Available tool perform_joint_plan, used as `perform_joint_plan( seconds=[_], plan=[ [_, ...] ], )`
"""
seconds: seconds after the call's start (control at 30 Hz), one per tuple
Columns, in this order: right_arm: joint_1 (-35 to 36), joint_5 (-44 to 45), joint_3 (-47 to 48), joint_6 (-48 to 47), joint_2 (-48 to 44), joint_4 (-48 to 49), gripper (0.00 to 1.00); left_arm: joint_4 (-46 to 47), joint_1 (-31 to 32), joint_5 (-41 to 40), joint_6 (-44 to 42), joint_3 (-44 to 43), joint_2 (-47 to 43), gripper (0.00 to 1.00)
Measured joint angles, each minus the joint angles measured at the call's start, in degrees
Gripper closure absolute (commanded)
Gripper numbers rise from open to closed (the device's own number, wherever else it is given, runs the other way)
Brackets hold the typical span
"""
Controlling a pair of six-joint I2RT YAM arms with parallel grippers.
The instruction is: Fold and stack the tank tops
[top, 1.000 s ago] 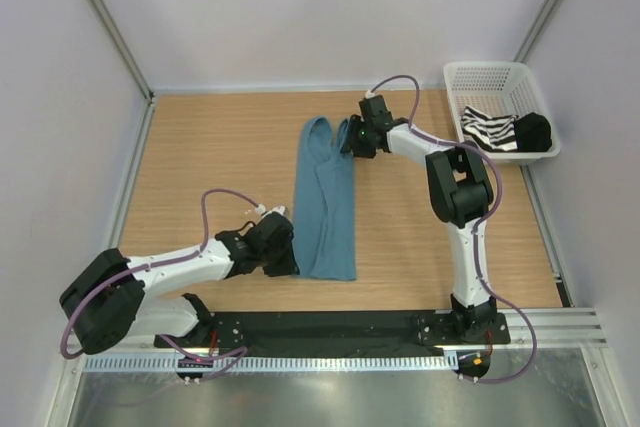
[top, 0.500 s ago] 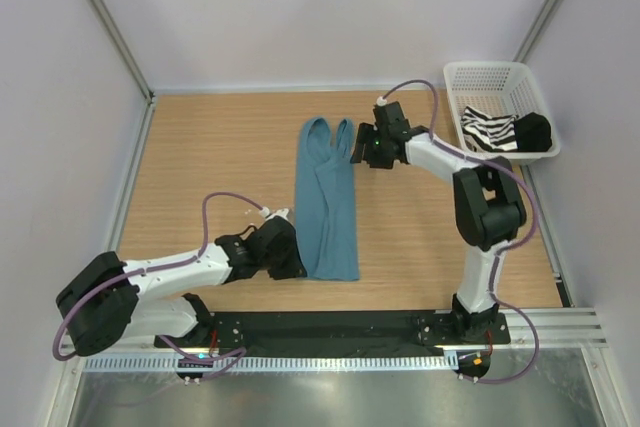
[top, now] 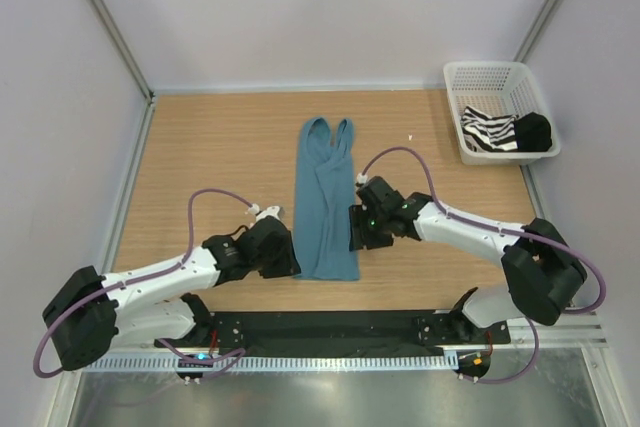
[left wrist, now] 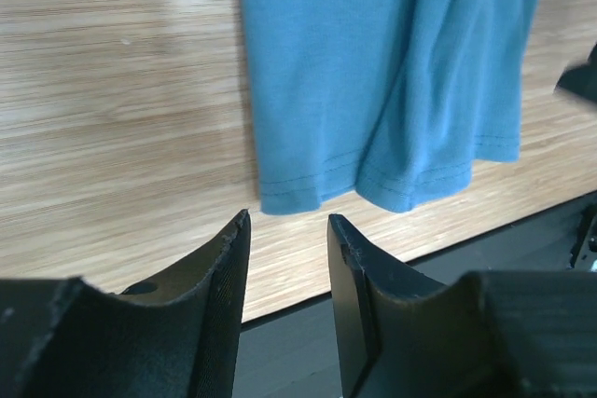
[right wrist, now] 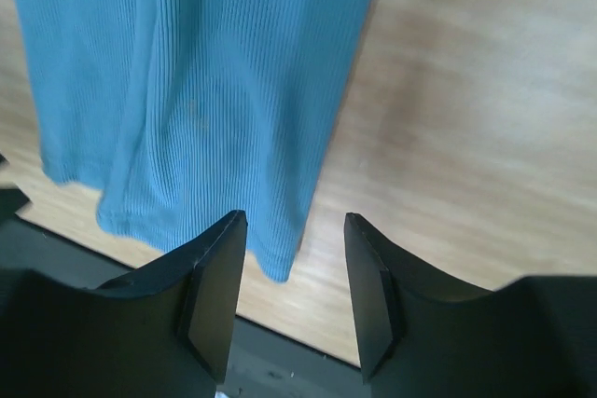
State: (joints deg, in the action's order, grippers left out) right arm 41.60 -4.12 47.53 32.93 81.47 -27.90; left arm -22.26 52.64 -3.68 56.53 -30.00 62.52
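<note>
1. The teal-blue ribbed cloth tank top (top: 325, 202) lies flat at the middle of the wooden table (top: 220, 167). It is doubled lengthwise into a narrow strip, with the straps at the far end and the hem at the near end.
2. The left gripper (left wrist: 288, 221) sits low at the hem's near left corner. Its fingers are spread and hold nothing, and the cloth edge is just beyond the tips.
3. The right gripper (right wrist: 294, 218) is at the hem's right corner, also spread and empty, with the cloth edge reaching up to the gap between its fingers.
4. Handling, as a judgement: the cloth looks light, limp and thin. It would probably sag and slide on the smooth wood, and layers could separate.
5. The best hold is probably the two near hem corners, pinching all the layers together.
6. Count: two tank tops. The second, a black-and-white striped tank top (top: 488, 132), lies crumpled in the one white plastic mesh basket (top: 487, 74) at the far right.
7. One black item (top: 533, 130) lies beside it in the basket, and I cannot tell what it is.
</note>
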Motion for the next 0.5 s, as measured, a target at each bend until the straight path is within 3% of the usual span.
perform_joint_plan(
  seconds=[0.07, 0.23, 0.43, 0.5],
  plan=[
    [3.6, 0.4, -1.4, 1.9, 0.0, -0.4, 0.53, -0.9, -0.8, -0.1, -0.4, 0.0, 0.0, 0.59],
    [6.8, 0.9, -3.6, 5.4, 0.1, 0.9, 0.53, -1.1, -2.6, 0.3, -1.4, 0.0, 1.9, 0.49],
    [8.8, 1.4, -4.5, 7.9, 0.6, 1.4, 0.53, 0.3, -2.8, 1.4, -1.6, -0.1, 5.8, 0.48],
    [9.3, 1.4, -5.1, 8.4, 0.6, 2.1, 0.55, 1.0, -2.9, 2.0, -1.6, -0.6, 7.1, 0.52]
  ],
)
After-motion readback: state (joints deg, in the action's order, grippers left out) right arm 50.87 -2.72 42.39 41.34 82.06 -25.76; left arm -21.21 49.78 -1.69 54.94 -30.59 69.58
